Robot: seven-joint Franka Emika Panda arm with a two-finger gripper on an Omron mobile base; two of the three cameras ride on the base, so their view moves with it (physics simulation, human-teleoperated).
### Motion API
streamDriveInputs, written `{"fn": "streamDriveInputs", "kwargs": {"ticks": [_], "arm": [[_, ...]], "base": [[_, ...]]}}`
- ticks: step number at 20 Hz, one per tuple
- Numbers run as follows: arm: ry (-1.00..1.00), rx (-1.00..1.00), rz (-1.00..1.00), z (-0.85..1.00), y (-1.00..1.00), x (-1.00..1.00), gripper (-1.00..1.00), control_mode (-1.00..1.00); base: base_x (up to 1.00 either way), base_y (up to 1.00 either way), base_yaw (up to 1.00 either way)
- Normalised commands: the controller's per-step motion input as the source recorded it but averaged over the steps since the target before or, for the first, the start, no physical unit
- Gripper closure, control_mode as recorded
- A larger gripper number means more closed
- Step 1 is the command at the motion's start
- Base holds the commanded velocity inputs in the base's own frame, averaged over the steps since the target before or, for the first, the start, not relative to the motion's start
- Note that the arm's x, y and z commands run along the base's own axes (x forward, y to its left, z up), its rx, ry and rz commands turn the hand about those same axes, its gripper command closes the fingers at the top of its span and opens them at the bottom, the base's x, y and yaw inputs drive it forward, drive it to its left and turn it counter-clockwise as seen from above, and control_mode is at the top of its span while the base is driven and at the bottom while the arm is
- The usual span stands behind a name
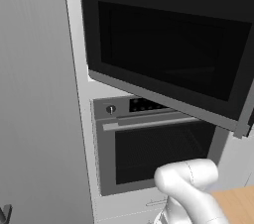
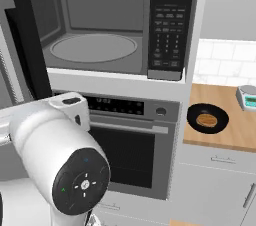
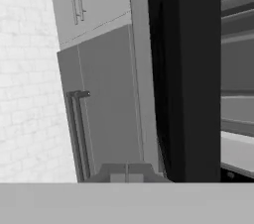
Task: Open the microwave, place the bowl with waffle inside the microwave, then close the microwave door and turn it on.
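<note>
Two appliances stack in the tall white column: the microwave (image 2: 115, 25) above and the oven (image 2: 127, 145) below. At far left the microwave door (image 1: 168, 49) hangs swung wide open, its dark window facing out, baring the grey interior and round turntable (image 2: 94, 47). The keypad strip (image 2: 169, 25) runs down the microwave's right side. Right of the column lies a wooden counter (image 2: 240, 130) backed by white tile, carrying the black bowl (image 2: 207, 118) with the waffle (image 2: 206, 119) in it, well apart from the microwave. How wide the gripper stands I cannot tell.
</note>
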Motion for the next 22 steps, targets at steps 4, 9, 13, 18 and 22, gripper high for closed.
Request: {"fn": "streamDriveInputs", "kwargs": {"ticks": [4,9,13,18,22], "arm": [[0.01,0.05,0.11,0.27,-0.69,0.34,1.00,-1.00],[-0.09,0.06,0.29,0.07,-0.72,-0.39,1.00,-1.00],[0.00,0.02,0.19,0.00,-0.01,0.74,1.00,-1.00],[0.02,0.06,0.14,-0.02,-0.01,1.00,1.00,-1.00],[-0.06,0.00,0.15,-0.37,0.29,0.76,1.00,-1.00]], "base": [[0.00,0.00,0.00],[0.00,0.00,0.00],[0.00,0.00,0.00],[0.00,0.00,0.00],[0.00,0.00,0.00]]}}
